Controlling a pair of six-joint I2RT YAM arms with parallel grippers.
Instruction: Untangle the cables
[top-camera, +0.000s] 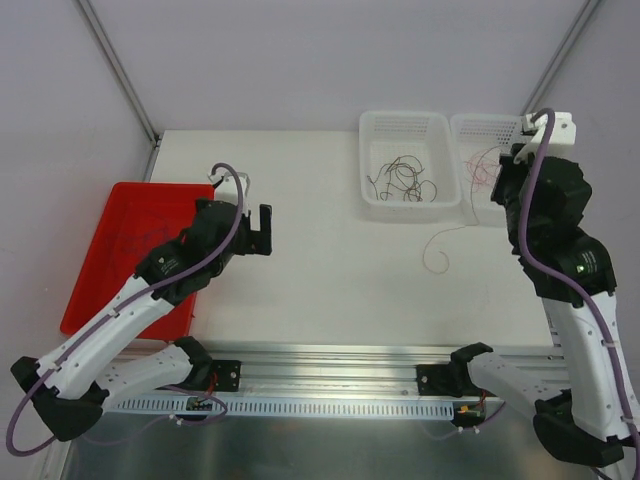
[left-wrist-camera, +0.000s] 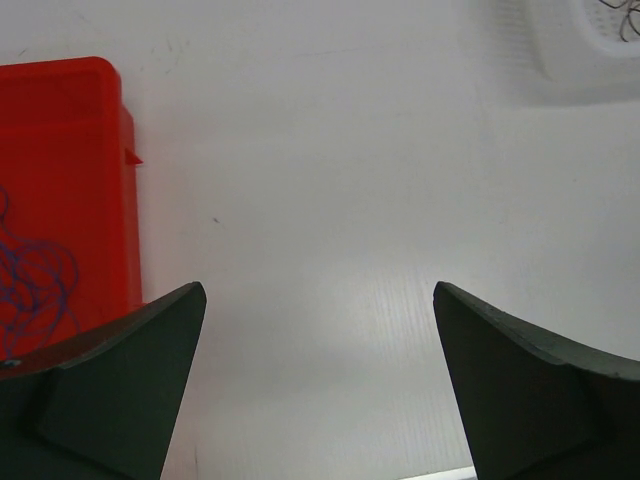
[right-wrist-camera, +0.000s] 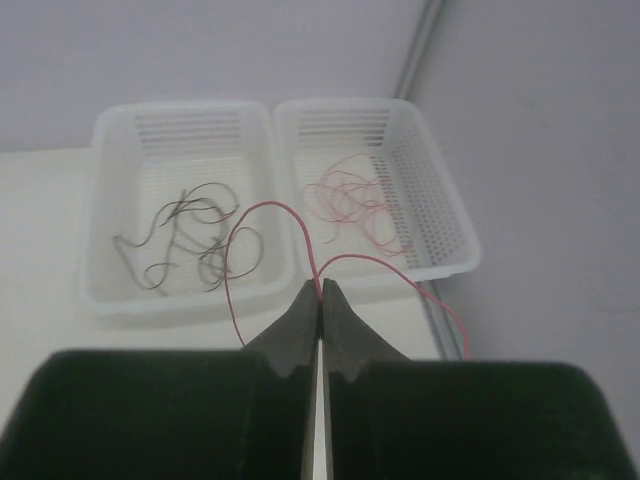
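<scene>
The right gripper is clenched tight on a thin pink-red cable, pinched right at its fingertips. From the pinch, one side of that cable arches up and to the left, then drops out of sight behind the gripper. The other side bows to the right and falls away past the near corner of the baskets. The held cable hangs in the air in front of two white perforated plastic baskets, which stand side by side at the far right of the white surface.

The left basket holds a loose bunch of dark brown cables, curled in open loops. The right basket holds a bunch of pale pink-red cables.

From above, a single thin strand curls over the surface just in front of the baskets. I cannot tell whether it is the tail of the held cable or a separate piece.

The left gripper is released, its dark fingers spread wide with nothing between them. It hovers over bare surface, between the baskets and a flat red plastic tray. That tray sits at the left edge of the surface, and a tangle of purple cables lies in it.
</scene>
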